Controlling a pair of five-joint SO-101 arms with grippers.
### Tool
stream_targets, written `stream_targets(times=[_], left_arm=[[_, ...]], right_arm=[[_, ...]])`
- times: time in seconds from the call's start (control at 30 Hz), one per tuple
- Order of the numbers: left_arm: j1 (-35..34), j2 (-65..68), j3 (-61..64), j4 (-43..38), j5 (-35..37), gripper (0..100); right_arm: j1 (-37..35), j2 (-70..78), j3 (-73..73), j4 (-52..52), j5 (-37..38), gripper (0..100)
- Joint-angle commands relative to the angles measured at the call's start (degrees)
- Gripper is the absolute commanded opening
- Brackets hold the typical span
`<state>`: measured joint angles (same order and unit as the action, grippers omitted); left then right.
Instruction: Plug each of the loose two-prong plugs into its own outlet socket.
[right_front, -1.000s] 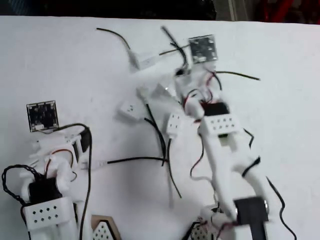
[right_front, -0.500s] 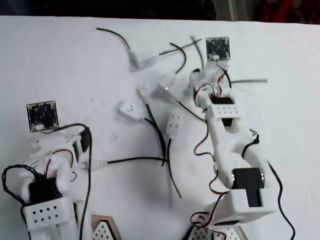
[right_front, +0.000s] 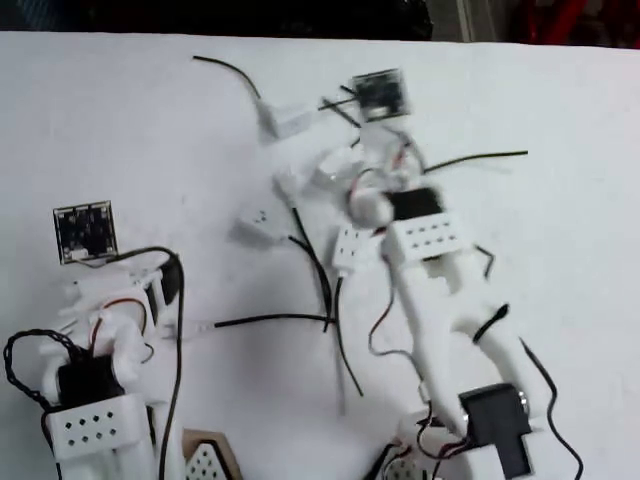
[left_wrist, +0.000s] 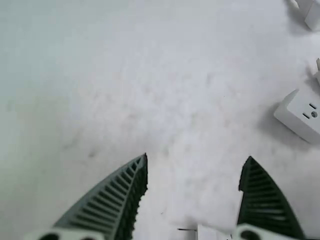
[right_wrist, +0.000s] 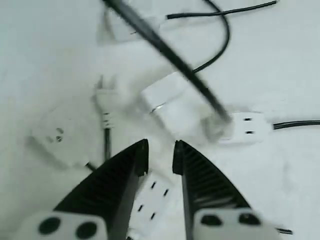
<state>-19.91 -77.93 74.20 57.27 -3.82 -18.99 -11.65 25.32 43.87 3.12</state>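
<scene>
- Right gripper: jaws almost together with a thin gap, nothing held. It hangs over the cable tangle at mid-table.
- Left gripper: jaws wide apart and empty, parked at the near-left of the table, well apart from the tangle.
- Likely target: two-prong plug, loose and in no socket. In the high view it lies just left of the right arm's tip.
- Axis: the prongs point away from the right gripper. Its black cable trails back toward the gripper and passes close beside 1 finger.
- Judgement: the plug's long axis runs roughly along the gripper's reach, so the jaws would close across the body. No wrist roll looks necessary.
- Offset: the plug sits to one side of the jaw line, not between the fingers. The move probably needs the jaws spread first, then a sideways shift, then a descent.
- Closest socket: square outlet, face up, near the plug on the far side from the right arm.
- Slotted outlet block lies right under the right gripper's fingers, so a straight drop risks nudging it.
- Nearer arm: right, clearly.
- What looks like a 2nd plug lies just beside the left arm, likely the left's job.
</scene>
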Motion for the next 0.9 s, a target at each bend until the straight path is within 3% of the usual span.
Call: stream_targets(times=[0.0,0.3,0.43,0.87], left_arm=[[-0.4,-0.6,0.0,-1.2,0.1,29],[-0.4,-0.6,0.4,-1.3,0.1,29],[-0.4,-0.6,0.5,-1.3,0.0,29],[-0.4,-0.6,0.5,-1.3,0.0,29]], right_arm=[[-6.0,-2.5,-2.7,2.2,0.4,7.7],[-13.0,9.3,-3.2,-3.5,0.4,15.9],[-12.6,16.9,-5.8,-8.0,0.4,15.9],[-9.5,38.4,-27.5,-7.6,-3.2,15.9]])
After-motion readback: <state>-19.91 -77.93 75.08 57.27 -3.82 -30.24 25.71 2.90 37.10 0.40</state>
